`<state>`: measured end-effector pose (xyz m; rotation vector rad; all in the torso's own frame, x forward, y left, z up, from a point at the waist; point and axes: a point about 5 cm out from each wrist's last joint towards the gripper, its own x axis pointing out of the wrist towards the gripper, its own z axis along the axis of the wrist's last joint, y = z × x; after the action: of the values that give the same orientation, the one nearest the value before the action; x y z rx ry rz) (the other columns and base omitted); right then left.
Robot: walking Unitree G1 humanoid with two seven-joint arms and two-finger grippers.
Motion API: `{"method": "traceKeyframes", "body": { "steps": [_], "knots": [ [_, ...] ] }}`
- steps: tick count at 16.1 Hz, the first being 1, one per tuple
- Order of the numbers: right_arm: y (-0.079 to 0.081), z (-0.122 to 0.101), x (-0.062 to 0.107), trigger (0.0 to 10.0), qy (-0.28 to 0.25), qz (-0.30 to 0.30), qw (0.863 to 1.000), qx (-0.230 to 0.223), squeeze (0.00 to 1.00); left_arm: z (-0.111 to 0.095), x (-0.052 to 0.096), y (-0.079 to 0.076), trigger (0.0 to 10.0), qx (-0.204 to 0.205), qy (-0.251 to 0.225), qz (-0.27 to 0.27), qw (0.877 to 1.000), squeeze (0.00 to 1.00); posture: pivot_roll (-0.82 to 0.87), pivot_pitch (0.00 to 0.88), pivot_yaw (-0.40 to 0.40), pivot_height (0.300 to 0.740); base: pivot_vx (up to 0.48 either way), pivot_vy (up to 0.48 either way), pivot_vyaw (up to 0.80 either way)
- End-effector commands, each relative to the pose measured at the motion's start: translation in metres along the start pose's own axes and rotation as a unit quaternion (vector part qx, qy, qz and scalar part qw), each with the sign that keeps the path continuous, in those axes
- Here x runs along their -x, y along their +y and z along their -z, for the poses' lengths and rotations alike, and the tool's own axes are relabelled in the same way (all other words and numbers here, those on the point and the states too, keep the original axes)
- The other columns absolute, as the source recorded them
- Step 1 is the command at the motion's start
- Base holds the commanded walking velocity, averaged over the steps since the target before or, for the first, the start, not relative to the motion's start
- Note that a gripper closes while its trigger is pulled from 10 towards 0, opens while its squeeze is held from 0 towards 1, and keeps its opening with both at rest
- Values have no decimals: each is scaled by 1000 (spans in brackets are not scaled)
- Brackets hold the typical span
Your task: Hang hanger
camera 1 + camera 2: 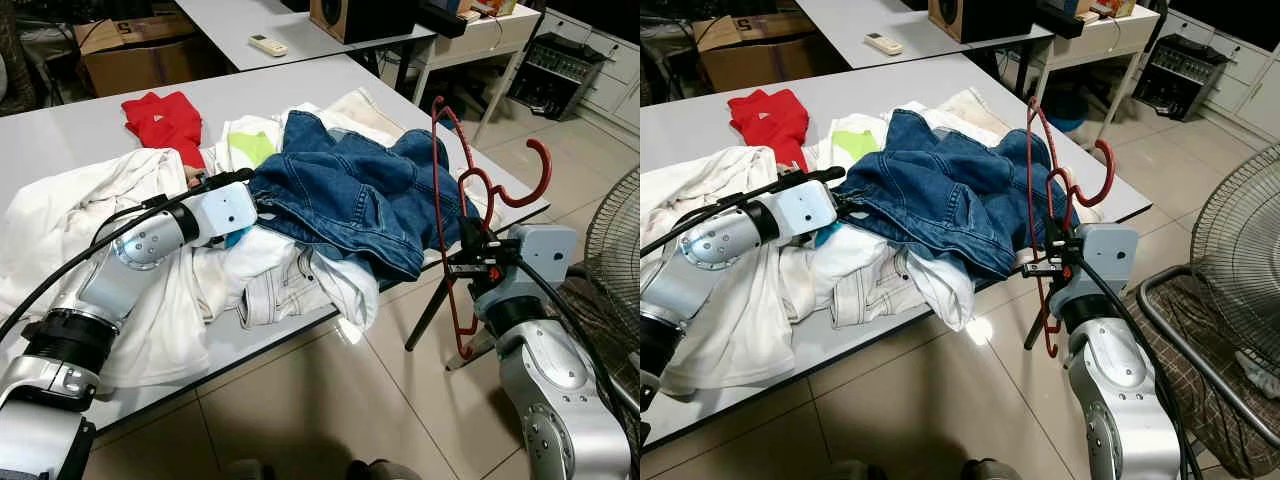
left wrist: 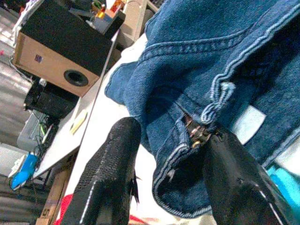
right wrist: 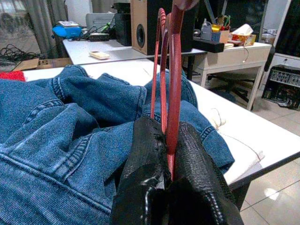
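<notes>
Right gripper (image 1: 478,262) is clamped on the red hanger (image 1: 452,190), held upright just off the table (image 1: 60,130) edge, beside the blue denim garment (image 1: 350,195); hook points to the right. Left gripper (image 2: 164,187) sits at the denim's buttoned edge on the laundry pile, fingers (image 2: 112,164) spread with cloth between them, not yet closed. Judged progress: hanger secured; garment not yet on it; hanging remains.

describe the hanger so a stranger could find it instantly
Start at the grey table heaped with clothes and go to its corner by the blue jeans. There the right gripper clamps a red wire hanger upright, the only thin, rigid red thing.
</notes>
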<state>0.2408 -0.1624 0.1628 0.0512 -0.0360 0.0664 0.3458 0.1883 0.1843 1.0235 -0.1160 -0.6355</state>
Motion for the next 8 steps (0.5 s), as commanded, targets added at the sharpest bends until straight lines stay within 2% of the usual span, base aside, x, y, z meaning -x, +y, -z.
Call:
{"method": "traceKeyframes", "body": {
  "steps": [1, 7, 8],
  "knots": [
    [-3, -3, -2, 10000, -10, 7, 1000, 4, 0, 0, 0, 4, 0, 14, -1, -12, 1000, 0, -17, 47, -32, 740, 0, 0, 0],
    [-5, -4, -2, 10000, -12, 10, 1000, 6, 0, -8, -5, -5, 0, 21, -23, 16, 999, 0, -15, 41, -30, 740, 0, 0, 0],
    [-5, -4, -3, 10000, -13, 11, 1000, 5, 0, -9, -6, -6, 0, 33, -26, 12, 999, 0, -14, 41, -29, 740, 0, 0, 0]
  ]
}}
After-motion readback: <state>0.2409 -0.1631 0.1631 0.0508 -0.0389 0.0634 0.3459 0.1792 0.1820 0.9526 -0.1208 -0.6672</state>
